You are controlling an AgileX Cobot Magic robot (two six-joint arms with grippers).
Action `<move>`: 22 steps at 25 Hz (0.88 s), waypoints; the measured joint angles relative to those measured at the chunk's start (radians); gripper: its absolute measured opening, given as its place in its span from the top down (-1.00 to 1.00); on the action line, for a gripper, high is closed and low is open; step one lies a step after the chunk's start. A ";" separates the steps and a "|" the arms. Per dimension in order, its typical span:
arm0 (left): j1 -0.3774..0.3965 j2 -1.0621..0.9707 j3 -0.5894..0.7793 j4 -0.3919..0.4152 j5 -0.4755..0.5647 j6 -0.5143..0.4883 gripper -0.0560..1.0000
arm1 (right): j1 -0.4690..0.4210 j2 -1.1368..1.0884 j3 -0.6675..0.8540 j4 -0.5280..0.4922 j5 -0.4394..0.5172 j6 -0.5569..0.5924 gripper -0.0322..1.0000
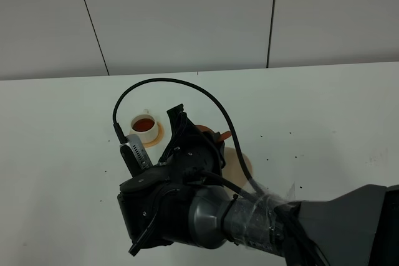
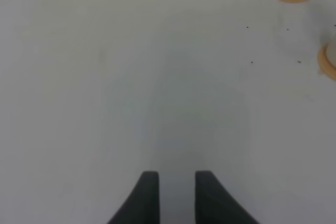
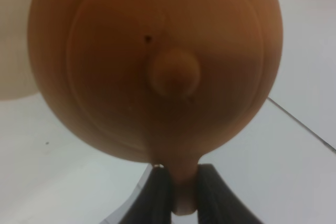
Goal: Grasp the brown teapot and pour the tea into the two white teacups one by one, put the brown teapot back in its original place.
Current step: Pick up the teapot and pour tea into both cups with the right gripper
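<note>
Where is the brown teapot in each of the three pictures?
Exterior high: the brown teapot peeks out near the middle, mostly hidden behind the right arm, right of the filled teacup.
Left wrist: not in it; only two teacups and the table.
Right wrist: fills the picture, lid knob central, handle between the pincer's fingers.
Shared landmark: the white table.

The right arm (image 1: 206, 213) is glossy black and dark grey, its rounded joint wrapped in clear tape. A black cable (image 1: 168, 88) loops above it. Both sets of jaws are dark, smooth and tapered.
</note>
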 joint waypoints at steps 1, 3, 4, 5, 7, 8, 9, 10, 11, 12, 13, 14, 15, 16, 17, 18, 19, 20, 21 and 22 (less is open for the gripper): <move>0.000 0.000 0.000 0.000 0.000 0.000 0.44 | 0.000 0.000 0.000 -0.001 0.000 0.000 0.75; 0.000 0.000 0.000 0.000 0.000 0.000 0.44 | 0.000 0.000 0.000 -0.002 0.000 0.001 0.75; 0.000 0.000 0.000 0.000 0.000 0.000 0.44 | 0.000 0.000 0.000 -0.002 0.000 0.001 0.75; 0.000 0.000 0.000 0.000 0.000 0.000 0.44 | 0.000 0.000 0.000 -0.002 0.000 0.001 0.75; 0.000 0.000 0.000 0.000 0.000 0.000 0.44 | 0.000 0.000 0.000 -0.002 0.000 0.003 0.75; 0.000 0.000 0.000 0.000 0.000 0.000 0.44 | 0.000 0.000 0.000 -0.002 0.000 0.003 0.75; 0.000 0.000 0.000 0.000 0.000 0.000 0.44 | 0.000 0.000 0.000 -0.002 0.000 0.003 0.75; 0.000 0.000 0.000 0.000 0.000 0.000 0.44 | 0.000 0.000 0.000 -0.002 0.000 0.003 0.75; 0.000 0.000 0.000 0.000 0.000 0.000 0.44 | 0.000 0.000 0.000 -0.002 0.000 0.004 0.75; 0.000 0.000 0.000 0.000 0.000 0.000 0.44 | 0.000 0.000 0.000 -0.002 0.000 0.004 0.75; 0.000 0.000 0.000 0.000 0.000 0.000 0.44 | 0.000 0.000 0.000 -0.002 0.000 0.004 0.75; 0.000 0.000 0.000 0.000 0.000 0.000 0.44 | 0.000 0.000 0.000 -0.002 0.000 0.004 0.75; 0.000 0.000 0.000 0.000 0.000 0.000 0.44 | 0.000 0.000 0.000 -0.002 0.000 0.004 0.75; 0.000 0.000 0.000 0.000 0.000 0.000 0.44 | 0.000 0.000 0.000 -0.002 0.000 0.004 0.75; 0.000 0.000 0.000 0.000 0.000 0.000 0.44 | 0.000 0.000 0.000 -0.002 0.000 0.004 0.75; 0.000 0.000 0.000 0.000 0.000 0.000 0.44 | 0.000 0.000 0.000 -0.002 0.000 0.004 0.75; 0.000 0.000 0.000 0.000 0.000 0.000 0.44 | 0.000 0.000 0.000 -0.002 0.000 0.004 0.75; 0.000 0.000 0.000 0.000 0.000 0.000 0.44 | 0.000 0.000 0.000 -0.002 0.000 0.004 0.75; 0.000 0.000 0.000 0.000 0.000 0.000 0.44 | 0.000 0.000 0.000 -0.002 0.000 0.004 0.75; 0.000 0.000 0.000 0.000 0.000 0.000 0.44 | 0.000 0.000 0.000 -0.002 0.000 0.004 0.75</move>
